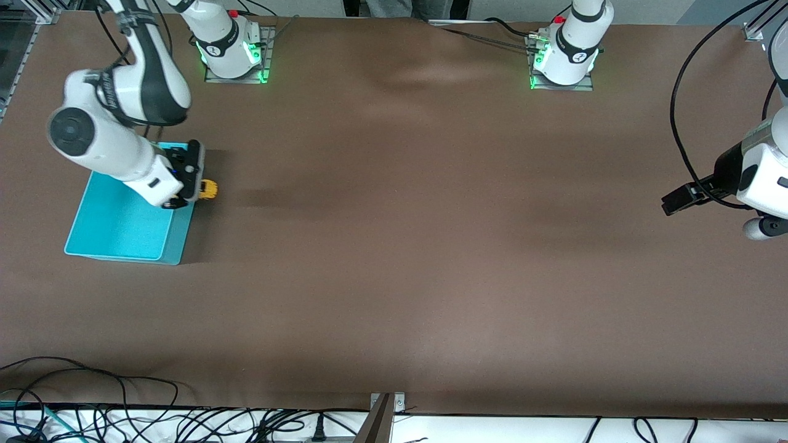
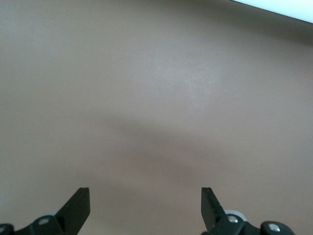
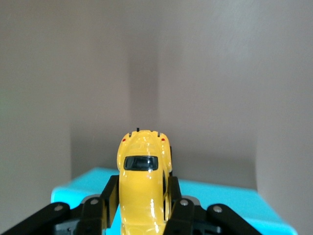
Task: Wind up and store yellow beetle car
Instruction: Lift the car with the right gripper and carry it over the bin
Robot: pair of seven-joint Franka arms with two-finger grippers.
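My right gripper [image 1: 198, 189] is shut on the yellow beetle car [image 1: 208, 189] and holds it in the air over the rim of the turquoise bin [image 1: 117, 224]. In the right wrist view the car [image 3: 143, 181] sits between the two black fingers [image 3: 108, 196], with the bin's rim [image 3: 234, 203] just below. My left gripper [image 1: 677, 202] is open and empty, held above bare table at the left arm's end; its wrist view shows only the fingertips [image 2: 80, 203], brown table and a bright white strip past the table's edge.
The turquoise bin stands at the right arm's end of the brown table [image 1: 418, 234]. Cables [image 1: 123, 418] lie along the table edge nearest the front camera.
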